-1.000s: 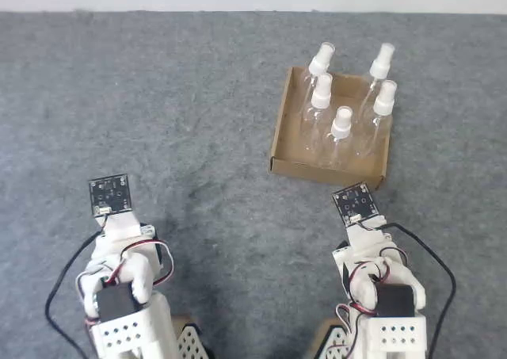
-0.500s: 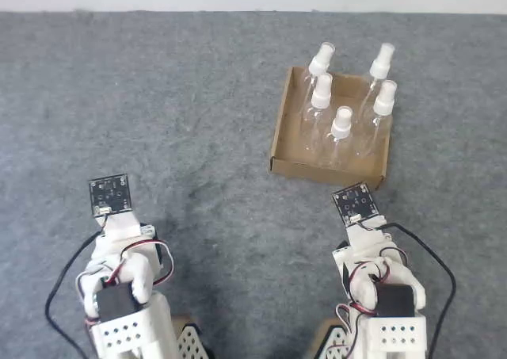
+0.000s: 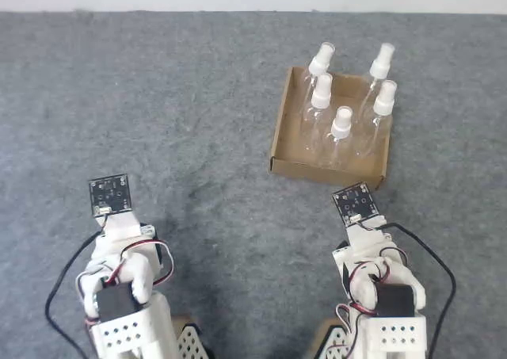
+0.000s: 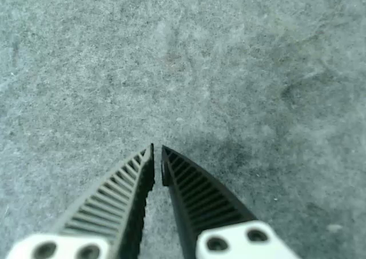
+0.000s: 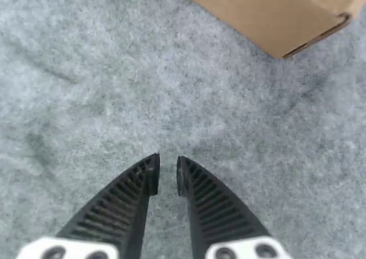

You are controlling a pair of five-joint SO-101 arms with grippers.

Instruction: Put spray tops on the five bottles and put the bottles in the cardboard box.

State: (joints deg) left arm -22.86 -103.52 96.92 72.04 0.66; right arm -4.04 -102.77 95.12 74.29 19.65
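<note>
Several clear bottles with white spray tops [image 3: 341, 124] stand upright inside the open cardboard box [image 3: 277, 141] at the back right of the grey mat. My left arm [image 3: 119, 252] is folded back at the near left, far from the box. Its gripper [image 4: 157, 151] is shut and empty, pointing down at bare mat. My right arm [image 3: 368, 252] is folded back at the near right, just in front of the box. Its gripper [image 5: 167, 163] is shut with nothing in it, and a corner of the box [image 5: 269, 13] lies a short way beyond its tips.
Grey felt mat [image 3: 174, 113] covers the whole table. Both arm bases stand at the near edge, with cables looping beside them. A pale wall strip runs along the far edge.
</note>
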